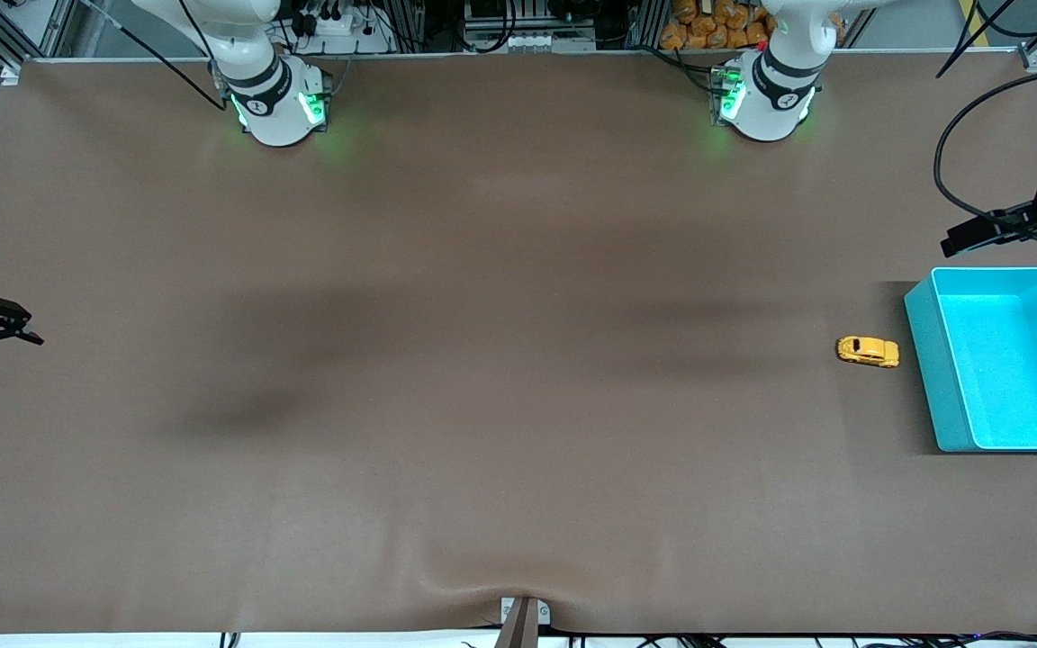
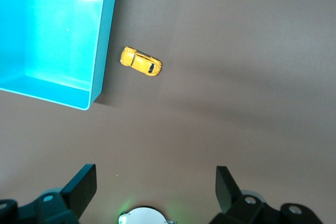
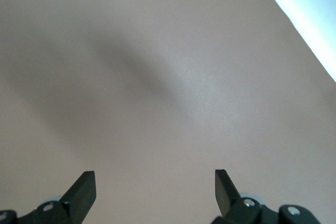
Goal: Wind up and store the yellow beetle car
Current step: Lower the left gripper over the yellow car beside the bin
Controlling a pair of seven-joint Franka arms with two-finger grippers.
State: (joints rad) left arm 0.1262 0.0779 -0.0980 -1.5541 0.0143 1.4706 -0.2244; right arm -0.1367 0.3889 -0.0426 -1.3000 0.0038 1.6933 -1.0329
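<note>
Turquoise bin (image 1: 933,378) sits on the brown table (image 1: 482,405) at the left arm's end, its open top facing up and its outer edge cut off by the front view's border. Just beside the bin, on the side toward the right arm's end and not touching it, lies the yellow beetle car (image 1: 868,351). It rests upright on its wheels. Its long axis runs along the table's length, one end toward the bin and the other toward the right arm's end; which end is the nose is too small to make out.

The left tool (image 2: 156,190) hangs in the air over the table at the left arm's end, above the bin's corner area, with its two black fingers spread wide and holding nothing. In the front view part of it is cut off at the frame's edge.

The right tool (image 3: 155,192) waits over bare table at the right arm's end, its fingers likewise spread apart and empty. It is partly cut off in the front view.
</note>
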